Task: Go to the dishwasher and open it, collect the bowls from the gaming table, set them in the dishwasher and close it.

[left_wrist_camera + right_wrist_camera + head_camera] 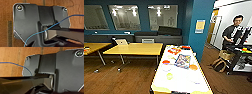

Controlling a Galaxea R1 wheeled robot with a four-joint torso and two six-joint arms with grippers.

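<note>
1. Jaws: can't tell on either arm, wide or narrow. Both wrist views give the robot's own dark plate and bar over wooden floor (pixel 7 31), which suggests the arms hang stowed, pointing down (sensible while driving).
2. Gaming table (pixel 184 80) lies straight ahead and close in the head view, its near end at the bottom edge; looks like the robot is lined up with its long axis for the pickup.
3. On its white surface: an orange bowl (pixel 193 67) beside the centre graphics, a red-rimmed one (pixel 166 62) near the left edge, a pale green one (pixel 169 75) closer in. More red items at the far end, too blurred to name.
4. Yellow desks (pixel 134 48) stand left.
5. A person (pixel 234 31) with a control rig stands right, well apart.
</note>
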